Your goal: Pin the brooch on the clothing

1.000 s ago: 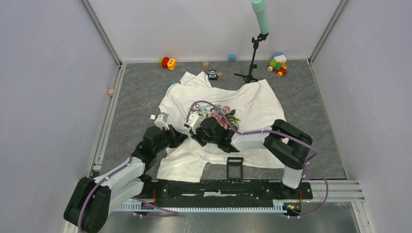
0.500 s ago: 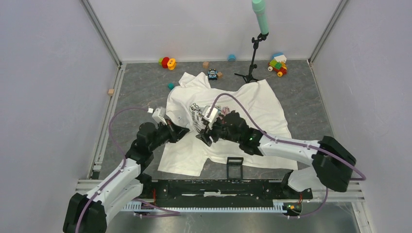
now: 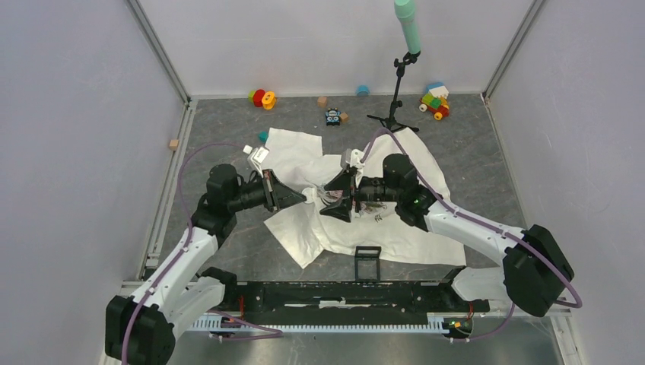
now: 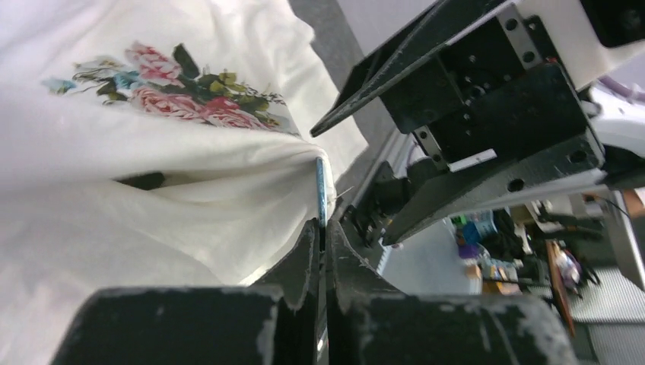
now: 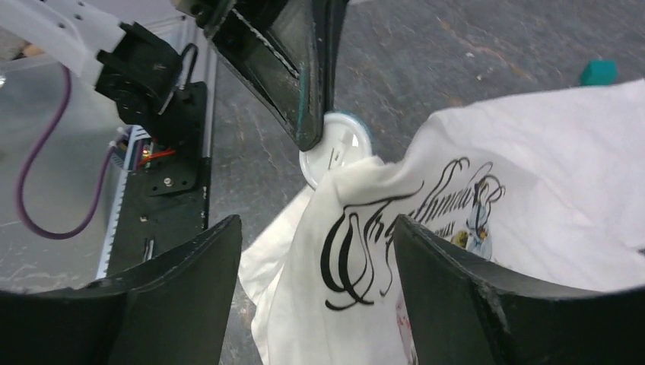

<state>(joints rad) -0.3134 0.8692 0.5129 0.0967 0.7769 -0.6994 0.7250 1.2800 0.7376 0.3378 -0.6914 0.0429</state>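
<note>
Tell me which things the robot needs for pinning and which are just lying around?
Needed: brooch, in the shut left hand; white T-shirt; open right hand.
Lying about: red-and-yellow toy, block truck, black-and-blue toy, black frame, wooden cube.

The large white fabric T-shirt point(image 4: 152, 220) carries pink roses point(image 4: 190, 106), dark green leaves and black script lettering point(image 5: 365, 243). At 10 o'clock from that lettering, the small round brooch point(image 5: 332, 144) looks whitish with a blue-grey rim

Left gripper point(image 4: 319, 228) clamped, right gripper point(image 5: 313, 228) spread
</note>
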